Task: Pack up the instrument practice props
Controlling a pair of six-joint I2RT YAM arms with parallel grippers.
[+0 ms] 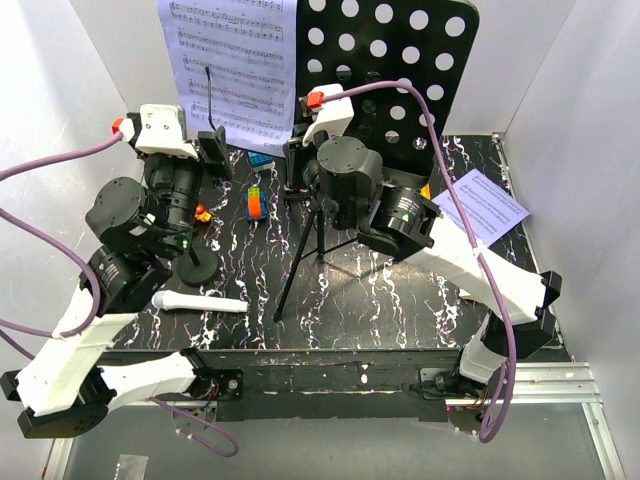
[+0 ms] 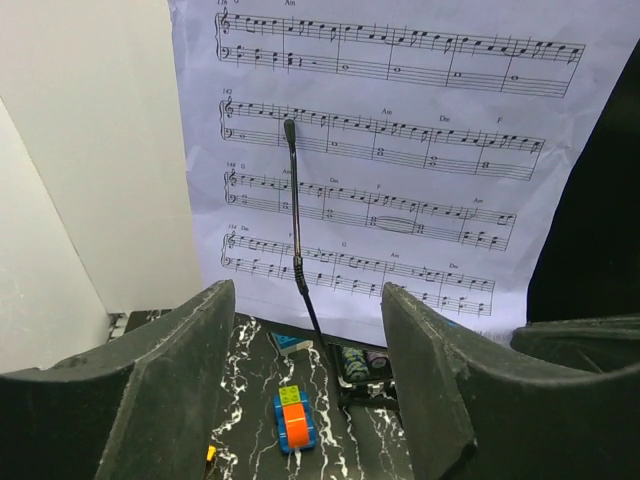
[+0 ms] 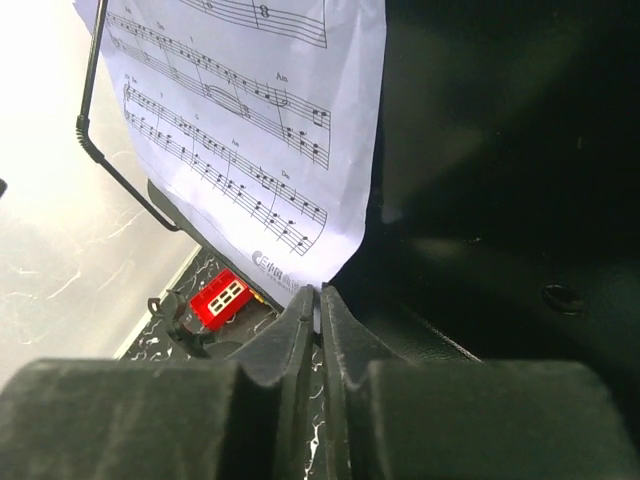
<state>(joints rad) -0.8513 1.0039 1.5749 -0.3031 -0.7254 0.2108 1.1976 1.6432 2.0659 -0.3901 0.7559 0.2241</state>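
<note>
Microphone (image 1: 200, 302) lies on the tabletop (image 1: 400, 300); left claw (image 2: 305, 295) gapes apart facing the sheet music (image 2: 400, 150), right claw (image 3: 319, 297) pressed together at its bottom corner

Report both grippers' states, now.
Left gripper: open, fingers wide apart, empty.
Right gripper: closed, tips at the lower corner of the sheet-music page; whether it pinches it cannot be told.

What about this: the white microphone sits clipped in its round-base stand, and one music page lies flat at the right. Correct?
Not quite. The top external view shows the white microphone lying on the table beside its round-base stand, not clipped in it. One music page does lie flat at the right.
</note>
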